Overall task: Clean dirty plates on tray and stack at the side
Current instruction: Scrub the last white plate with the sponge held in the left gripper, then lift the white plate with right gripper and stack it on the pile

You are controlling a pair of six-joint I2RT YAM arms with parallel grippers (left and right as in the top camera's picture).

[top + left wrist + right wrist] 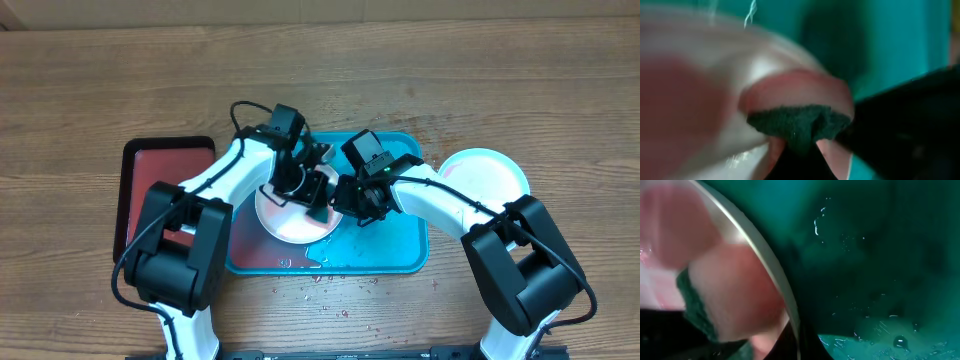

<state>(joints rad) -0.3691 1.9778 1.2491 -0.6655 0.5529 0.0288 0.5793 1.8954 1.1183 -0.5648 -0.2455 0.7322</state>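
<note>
A white plate (290,228) smeared pink-red lies on the left half of the turquoise tray (400,252). My left gripper (312,188) is shut on a pink sponge with a dark green scrub side (800,95) and presses it onto the plate (695,75). My right gripper (347,196) is shut on the plate's right rim (742,227), and the sponge (735,290) shows just beyond it. The tray floor (875,255) is wet. A clean pale mint-rimmed plate (487,175) sits on the table to the right of the tray. The third plate is out of view.
A smaller dark-red tray with a black rim (160,170) lies on the table left of the turquoise tray. Drops and red specks (330,292) dot the wooden table in front of the tray. Both arms cross over the tray's middle.
</note>
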